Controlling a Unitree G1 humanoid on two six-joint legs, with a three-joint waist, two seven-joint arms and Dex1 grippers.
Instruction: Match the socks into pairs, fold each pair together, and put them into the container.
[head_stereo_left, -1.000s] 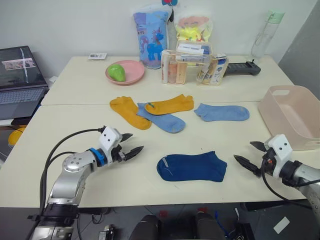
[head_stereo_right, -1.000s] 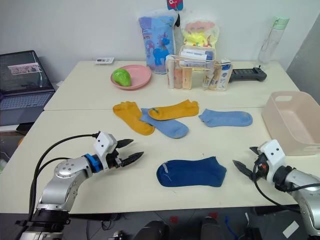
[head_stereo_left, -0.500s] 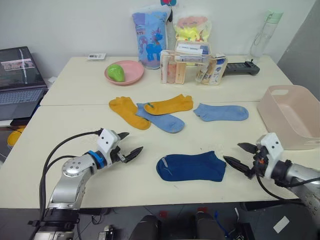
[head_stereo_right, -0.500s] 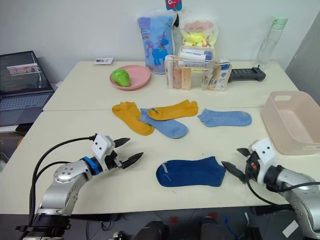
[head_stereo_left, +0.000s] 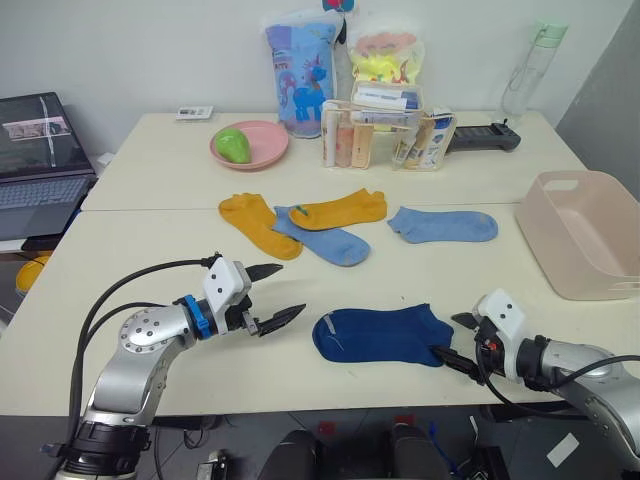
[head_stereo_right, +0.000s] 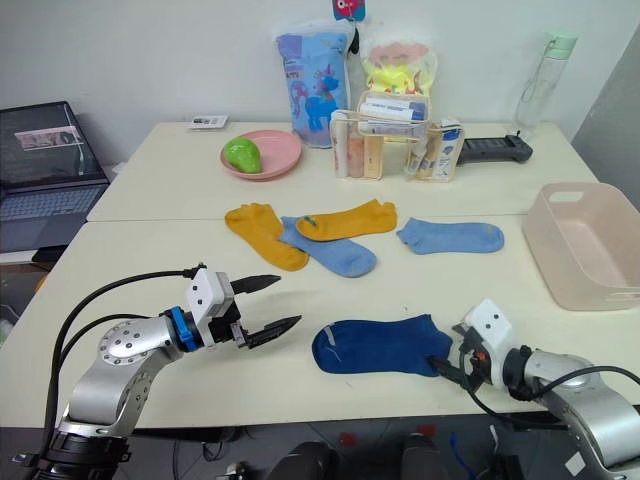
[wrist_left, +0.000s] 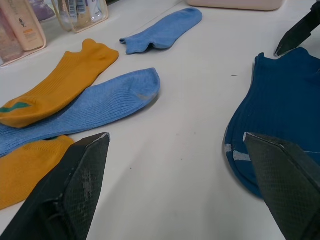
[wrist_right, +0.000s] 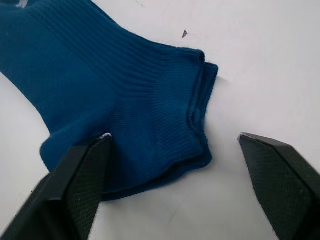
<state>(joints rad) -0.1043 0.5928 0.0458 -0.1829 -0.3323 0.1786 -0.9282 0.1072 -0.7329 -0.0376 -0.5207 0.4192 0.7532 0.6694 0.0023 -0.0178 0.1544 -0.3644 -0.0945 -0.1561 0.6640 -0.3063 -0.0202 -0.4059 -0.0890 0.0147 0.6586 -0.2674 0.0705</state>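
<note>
Pale surface (head_stereo_left: 150, 250) holds navy socks (head_stereo_left: 385, 335) stacked at 6 o'clock, yellow and blue socks unpaired at 12, container (head_stereo_left: 585, 230) empty at 3; both grippers' jaws spread, right gripper (head_stereo_left: 452, 340) at the navy cuff.

Setup's two cream-white rectangular tables (head_stereo_left: 150, 250) pushed together, seam running across the middle, up against a plain white wall (head_stereo_left: 150, 40). An open dark laptop (head_stereo_left: 35, 150) sits on a side surface at left. Grey panel (head_stereo_left: 610, 80) at right, lighting's even.
</note>
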